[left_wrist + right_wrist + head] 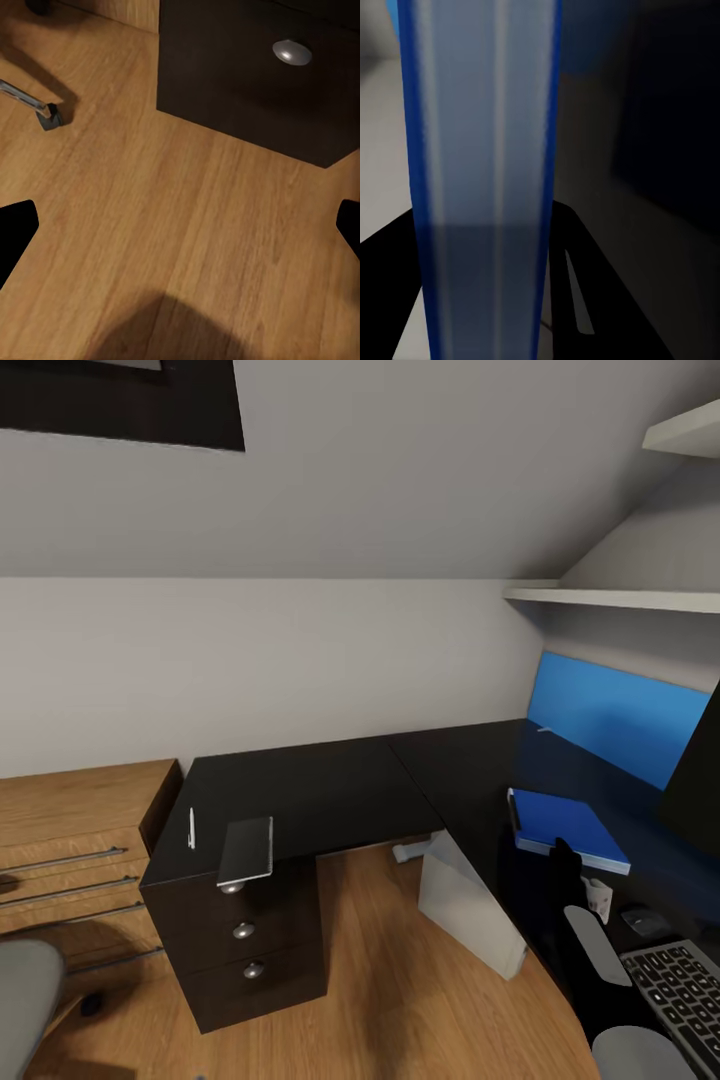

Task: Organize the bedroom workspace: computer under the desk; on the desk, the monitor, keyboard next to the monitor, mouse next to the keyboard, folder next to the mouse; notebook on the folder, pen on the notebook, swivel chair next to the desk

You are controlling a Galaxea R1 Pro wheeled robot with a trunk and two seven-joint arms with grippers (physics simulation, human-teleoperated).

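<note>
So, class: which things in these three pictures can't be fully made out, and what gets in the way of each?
- Monitor, head view: cut off by the right edge.
- Keyboard, head view: runs off the lower right corner.
- Swivel chair, head view: cropped by the left edge.
- Right gripper, head view: dark against the black desk, so its jaw state is unclear.
- Folder, right wrist view: edge-on and blurred.

Black arm [565, 900], grey rounded segments

Black L-shaped worktop [340, 790]. Left wing, over the drawers: white pen [191, 827] and grey notebook [246, 849], near each other but apart, notebook overhanging the front edge. Right wing: blue folder [565, 828] lying flat, mouse [645, 921] and keyboard [680, 985] nearer the camera.
</note>
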